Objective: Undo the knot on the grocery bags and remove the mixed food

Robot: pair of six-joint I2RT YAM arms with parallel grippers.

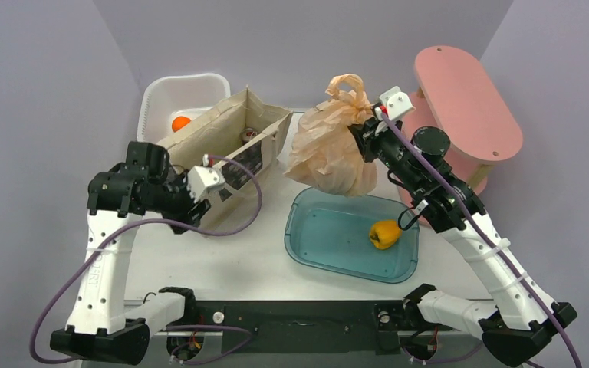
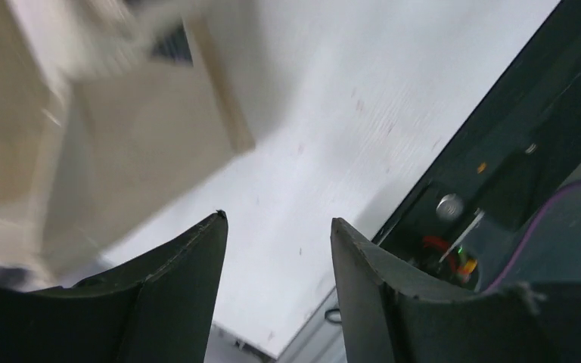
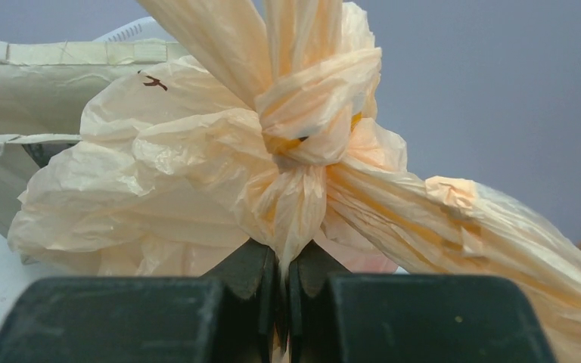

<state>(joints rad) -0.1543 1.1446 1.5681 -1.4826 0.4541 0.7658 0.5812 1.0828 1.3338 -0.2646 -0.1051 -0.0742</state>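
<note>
With your right end effector (image 3: 284, 295) pinched shut on the peach-orange bag (image 1: 328, 157) just under the knot (image 3: 314, 113), near the far edge of the counter (image 1: 199, 264), and your left end effector (image 2: 278, 246) half-open and empty, any tug could tighten the knot or tear the film.

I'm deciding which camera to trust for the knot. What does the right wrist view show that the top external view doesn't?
Only the right wrist view: the right hand shut on a fold of plastic just under the knot, with the knot's wraps seen close up. Only the top external view: the blue tub holding a yellow pepper, the pink stool, and both arms. Both: the peach-orange bag, tied at the top, and the cream tote beside it.
</note>
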